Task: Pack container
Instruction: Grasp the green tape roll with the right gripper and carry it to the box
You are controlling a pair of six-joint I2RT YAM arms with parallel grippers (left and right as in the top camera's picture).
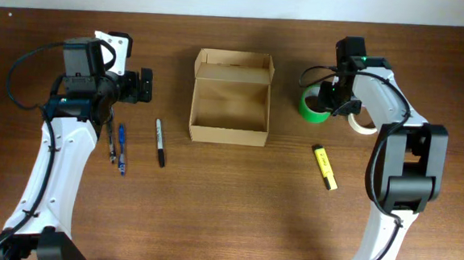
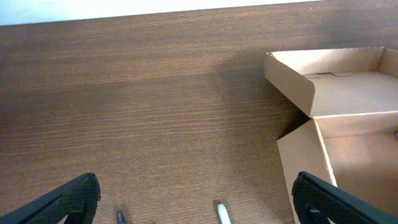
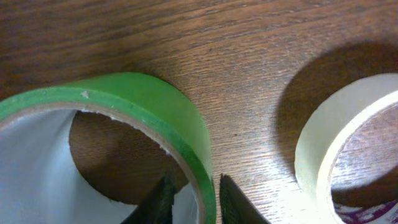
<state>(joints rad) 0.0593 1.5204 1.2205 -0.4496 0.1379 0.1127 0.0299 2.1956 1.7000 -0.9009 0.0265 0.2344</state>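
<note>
The container (image 1: 228, 135), a tan cardboard box, lies open at the table's centre with its flap lid folded back; nothing shows inside it. It also fills the right side of the left wrist view (image 2: 336, 93). A green tape roll (image 1: 311, 105) lies to the right of it. My right gripper (image 1: 330, 104) is shut on that roll's near wall (image 3: 155, 106), one finger inside the ring and one outside (image 3: 199, 202). My left gripper (image 1: 144, 85) hovers open left of the box, holding nothing (image 2: 198, 199).
A pale, whitish tape roll (image 1: 363, 124) lies right beside the green one (image 3: 336, 143). A yellow highlighter (image 1: 324, 167) sits in front of the rolls. A black marker (image 1: 160, 142) and a blue and a dark grey pen lie left of the box.
</note>
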